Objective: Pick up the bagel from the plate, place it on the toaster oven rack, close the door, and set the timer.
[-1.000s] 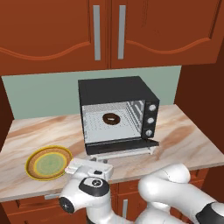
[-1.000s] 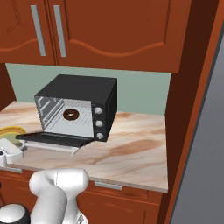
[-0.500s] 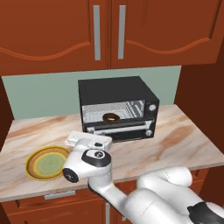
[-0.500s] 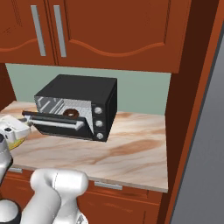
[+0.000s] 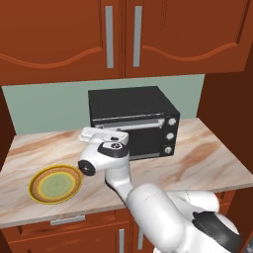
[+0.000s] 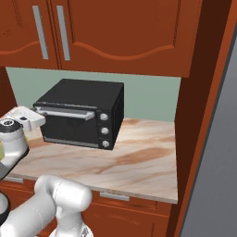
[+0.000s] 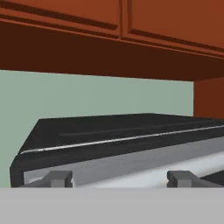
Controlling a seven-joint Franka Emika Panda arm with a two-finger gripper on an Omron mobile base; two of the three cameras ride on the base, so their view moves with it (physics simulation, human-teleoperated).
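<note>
The door [image 5: 133,132] — black, with a long silver bar handle along its top edge — stands upright against the front of the toaster oven, shut or very nearly so. In the right base view the door [image 6: 69,126] also looks raised, its handle running across the top. The plate [image 5: 55,184] lies flat on the table, left of the oven and well apart from it — yellow-orange rim, brown ring, pale green centre, nothing on it.

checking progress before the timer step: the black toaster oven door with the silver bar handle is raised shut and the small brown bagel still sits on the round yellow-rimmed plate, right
Not quite. The black toaster oven door with its silver bar handle is raised shut, as the right base view shows, but the round yellow-rimmed plate with the pale green centre holds no bagel; the left base view shows it bare.
</note>
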